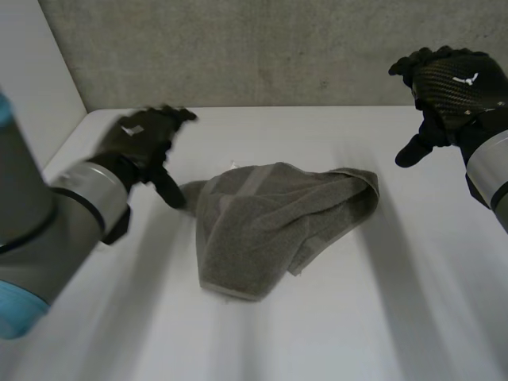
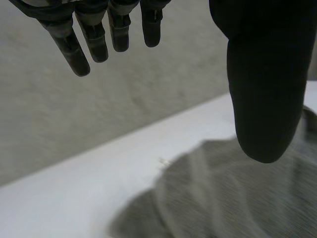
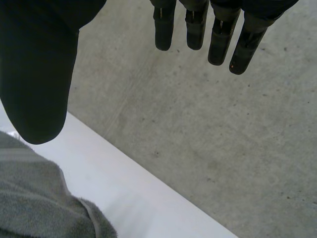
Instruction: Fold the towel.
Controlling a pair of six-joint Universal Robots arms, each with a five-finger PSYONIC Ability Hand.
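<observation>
Two black hands hang above the white table (image 1: 381, 317), and neither grasps anything. The grey towel (image 1: 274, 218) lies crumpled in the middle of the head view. Its wider, rumpled end is toward the left and lower centre, a rounded, hemmed end points to the right, and a paler woven band crosses its upper part. The left hand (image 1: 143, 143) sits at the centre left of that view, ending the grey left arm (image 1: 63, 214) that comes in from the lower left. It is released: its fingers are spread and fairly straight, and its thumb reaches down just beside the towel's left corner. Whether the tip touches the cloth I cannot tell. In the left wrist view the left hand (image 2: 262, 89) shows straight fingers (image 2: 74, 52) set well apart from the thumb. The towel (image 2: 223, 198) lies under the thumb tip, with bare table (image 2: 64, 198) beneath the fingers and the grey wall (image 2: 99, 109) behind. The right hand (image 1: 448, 83) is in the upper right of the head view, raised and well apart from the towel's right end. In the right wrist view the right hand (image 3: 37, 74) is likewise slack, its fingers (image 3: 218, 42) straight and apart from the thumb with nothing between them. A hemmed edge of the towel (image 3: 34, 203) lies below the thumb on the table (image 3: 133, 193), and the speckled wall (image 3: 223, 148) stands behind the fingers.
</observation>
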